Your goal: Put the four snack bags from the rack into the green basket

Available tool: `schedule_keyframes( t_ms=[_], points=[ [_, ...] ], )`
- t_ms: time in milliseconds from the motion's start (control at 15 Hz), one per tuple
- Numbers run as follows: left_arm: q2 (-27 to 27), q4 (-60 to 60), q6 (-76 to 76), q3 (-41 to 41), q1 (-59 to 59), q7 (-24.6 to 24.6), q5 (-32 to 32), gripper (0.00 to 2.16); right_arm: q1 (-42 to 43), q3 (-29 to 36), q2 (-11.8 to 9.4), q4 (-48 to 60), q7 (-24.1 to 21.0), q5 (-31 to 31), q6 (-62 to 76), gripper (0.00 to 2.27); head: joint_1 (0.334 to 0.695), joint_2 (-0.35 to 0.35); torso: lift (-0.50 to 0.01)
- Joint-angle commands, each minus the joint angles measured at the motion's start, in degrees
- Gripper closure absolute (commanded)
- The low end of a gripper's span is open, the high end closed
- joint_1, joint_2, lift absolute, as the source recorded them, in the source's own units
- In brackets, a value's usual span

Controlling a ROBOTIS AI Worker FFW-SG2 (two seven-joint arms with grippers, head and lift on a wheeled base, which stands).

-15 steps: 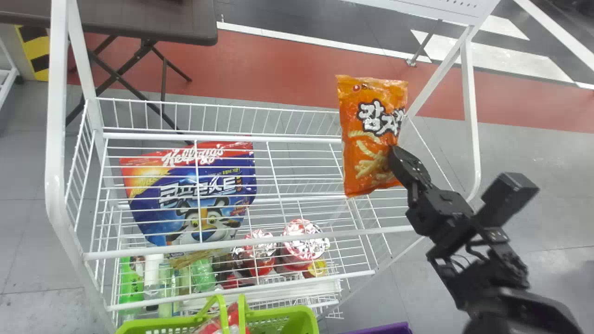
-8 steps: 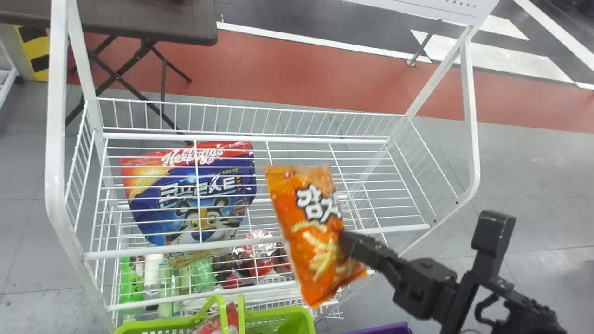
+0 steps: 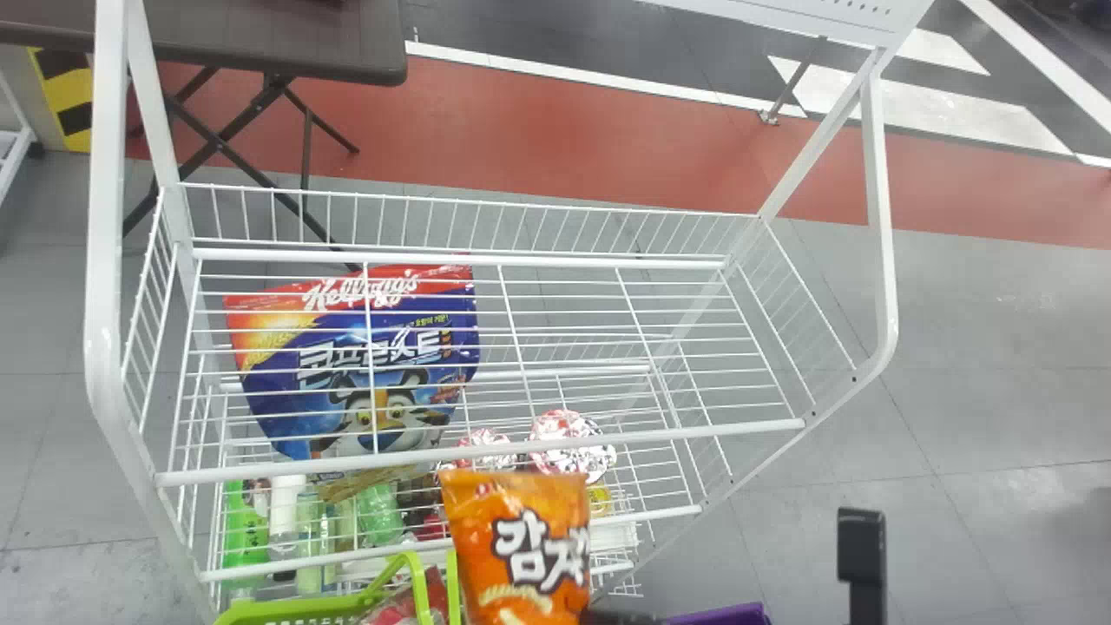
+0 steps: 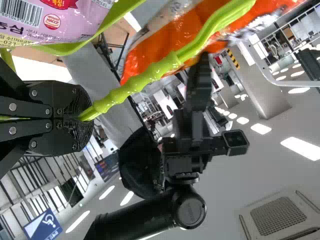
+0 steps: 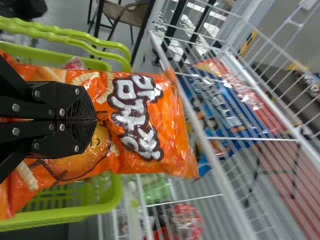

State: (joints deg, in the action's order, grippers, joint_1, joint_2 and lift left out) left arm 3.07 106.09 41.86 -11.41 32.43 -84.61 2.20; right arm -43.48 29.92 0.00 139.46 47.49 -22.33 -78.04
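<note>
- Right gripper [image 3: 599, 616]: pinched nearly flat on the shiny orange plastic snack bag [image 3: 521, 542].
- Orange bag: held above the lime-green slotted plastic basket [image 3: 295, 609].
- Left gripper [image 4: 82, 118]: clamped on the basket's slim ridged green handle [image 4: 160, 68].
- Large blue-and-red cereal bag [image 3: 356, 373]: in the white wire rack [image 3: 486, 259].

Quick headcount from my remote seat: I've got one orange snack bag [image 3: 529, 538], one blue-and-red cereal bag [image 3: 373, 365] and one pink bag [image 4: 70, 20]. Can't tell how many are in the basket, tbh. Baskets: one green basket [image 3: 295, 607], with two handles [image 5: 75, 42]. I'm also counting one white rack [image 3: 260, 474], two foil-topped cups [image 3: 568, 438], one brown table [image 3: 278, 39], plus several bottles [image 3: 246, 529], too bunched up to number.
</note>
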Motion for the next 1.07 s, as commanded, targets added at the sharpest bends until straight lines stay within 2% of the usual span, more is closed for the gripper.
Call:
schedule_keyframes(
  t_ms=[0, 267, 533, 667, 800, 867, 1000],
  points=[
    [-0.1, -0.3, -0.6, 0.2, 0.0, 0.1, 0.2, 2.13, -1.3, -1.8, 0.1, -2.1, 0.7, 0.6, -3.7, 2.20, 0.695, -0.350, -0.006],
    [-0.1, -0.4, -1.1, 0.3, -0.2, 0.1, 0.3, 2.13, -1.9, -5.3, 0.1, -7.7, 4.0, 4.3, -1.2, 2.20, 0.695, -0.350, -0.006],
    [-0.1, -0.3, -1.1, 0.3, -0.4, 0.1, 0.3, 2.13, -1.6, -7.6, -0.9, -11.4, 3.2, 9.1, 3.5, 2.20, 0.695, -0.350, -0.006],
    [-0.1, -0.3, -0.6, 0.2, -0.4, 0.1, 0.2, 2.13, -1.3, -7.2, -0.9, -11.4, 2.6, 9.2, 4.6, 2.19, 0.695, -0.350, -0.006],
    [-0.1, -0.2, -0.2, 0.0, -0.6, 0.1, -0.1, 2.13, -1.6, -7.3, -0.7, -10.0, 4.3, 7.2, 3.9, 2.17, 0.695, -0.350, -0.006],
    [-0.1, -0.2, -0.2, -0.1, -0.6, 0.1, -0.2, 2.13, -1.9, -7.9, -0.6, -9.5, 4.7, 6.8, 3.5, 2.09, 0.695, -0.350, -0.006],
    [-0.2, -0.1, -0.1, 0.0, -0.5, 0.1, -0.2, 2.13, -1.9, -8.1, -0.4, -8.2, 5.2, 7.3, 1.8, 1.62, 0.695, -0.350, -0.006]
  ],
)
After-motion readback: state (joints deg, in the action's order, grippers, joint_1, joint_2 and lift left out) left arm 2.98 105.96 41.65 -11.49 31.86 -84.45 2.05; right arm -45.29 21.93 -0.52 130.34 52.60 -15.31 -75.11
